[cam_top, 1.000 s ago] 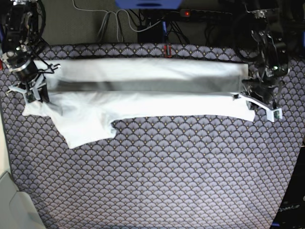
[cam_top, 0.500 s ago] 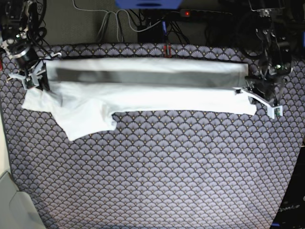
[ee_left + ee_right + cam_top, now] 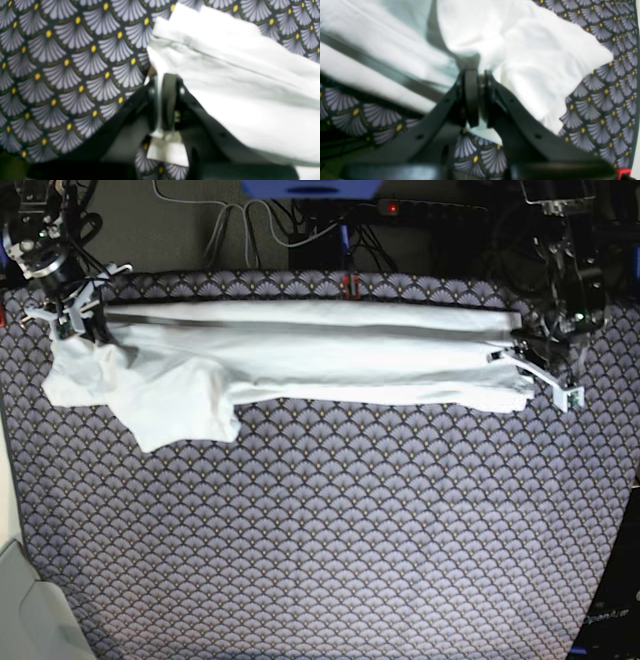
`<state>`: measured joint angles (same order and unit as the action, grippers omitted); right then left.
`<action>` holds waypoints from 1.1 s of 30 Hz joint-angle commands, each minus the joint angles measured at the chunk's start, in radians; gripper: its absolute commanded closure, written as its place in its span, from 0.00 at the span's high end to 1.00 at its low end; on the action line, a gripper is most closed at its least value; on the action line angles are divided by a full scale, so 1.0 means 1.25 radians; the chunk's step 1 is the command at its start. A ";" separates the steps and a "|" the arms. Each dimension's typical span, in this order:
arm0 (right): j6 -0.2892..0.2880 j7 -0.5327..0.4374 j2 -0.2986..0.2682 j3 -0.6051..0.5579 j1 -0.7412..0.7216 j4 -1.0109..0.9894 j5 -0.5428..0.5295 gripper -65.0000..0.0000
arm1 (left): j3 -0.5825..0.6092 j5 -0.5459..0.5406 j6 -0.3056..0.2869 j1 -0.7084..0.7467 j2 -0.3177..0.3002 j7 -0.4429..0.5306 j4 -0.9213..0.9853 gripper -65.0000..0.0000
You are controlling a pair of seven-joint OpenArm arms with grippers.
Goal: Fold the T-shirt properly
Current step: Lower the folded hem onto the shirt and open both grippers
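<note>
The left gripper (image 3: pixel 527 356) is clamped on one end of the T-shirt (image 3: pixel 300 365), and the right gripper (image 3: pixel 82 315) pinches the other end. Between them the shirt stretches in a long band along the far side of the patterned tablecloth (image 3: pixel 330 540), one sleeve hanging toward the near side.

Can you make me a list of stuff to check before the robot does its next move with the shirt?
1. Left gripper pinching the T-shirt: ok, jaws shut on cloth.
2. Right gripper pinching the T-shirt: ok, jaws shut on cloth.
3. Shirt stretched straight between both grippers: ok, it runs as a long band.
4. Sleeve tucked in: not ok, it sticks out toward the front.
5. Edges lined up neatly: cannot tell, layers overlap.
6. Shirt fully on the patterned tablecloth: ok.
</note>
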<state>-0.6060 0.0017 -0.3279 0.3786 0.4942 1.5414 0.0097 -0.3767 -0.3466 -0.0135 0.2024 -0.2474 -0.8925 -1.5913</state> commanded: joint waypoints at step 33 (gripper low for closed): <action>0.005 0.075 -0.040 0.064 0.059 0.033 -0.006 0.59 | 0.093 0.008 0.007 -0.025 -0.014 -0.001 0.033 0.75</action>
<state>-0.6052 0.1188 -0.3641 0.4484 0.5632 1.5658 0.0139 -0.2672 -0.3256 0.0109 0.1692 -0.2653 -0.8608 -1.5444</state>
